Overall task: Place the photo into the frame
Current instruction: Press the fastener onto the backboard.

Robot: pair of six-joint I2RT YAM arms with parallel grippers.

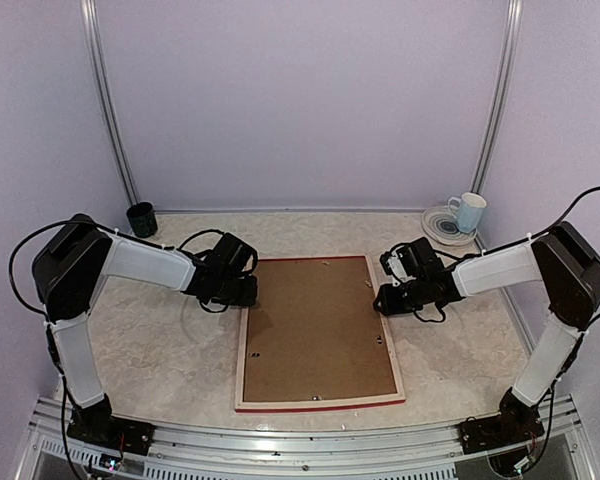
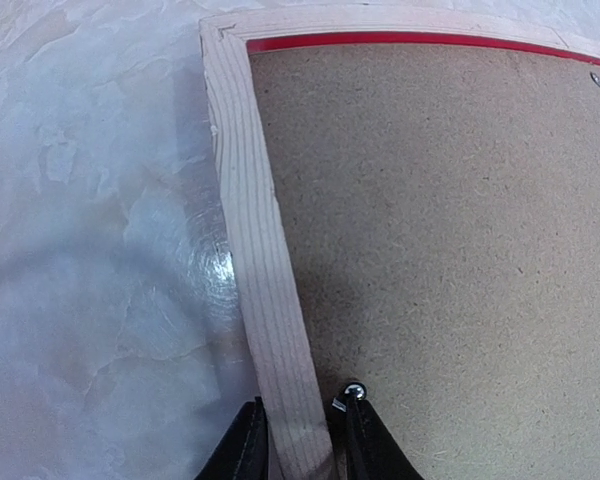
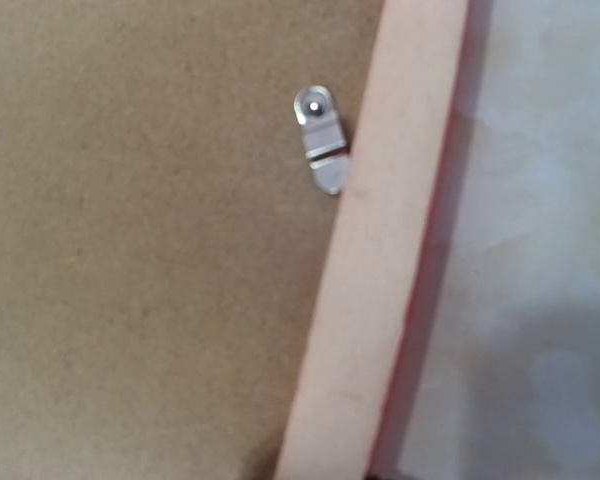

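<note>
The frame (image 1: 242, 362) lies face down in the middle of the table, pale wood back up, red showing at its edges. A brown backing board (image 1: 318, 330) fills it. The photo is hidden. My left gripper (image 1: 248, 292) is at the frame's left rail; in the left wrist view (image 2: 302, 440) its jaws straddle the wood rail (image 2: 255, 250), the inner fingertip (image 2: 365, 440) beside a small metal clip. My right gripper (image 1: 385, 298) is at the right rail (image 3: 380, 300), below a metal clip (image 3: 320, 140); its fingers barely show.
A dark cup (image 1: 141, 219) stands at the back left. A white mug (image 1: 468, 212) sits on a patterned plate (image 1: 438, 230) at the back right. Pale walls close in on three sides.
</note>
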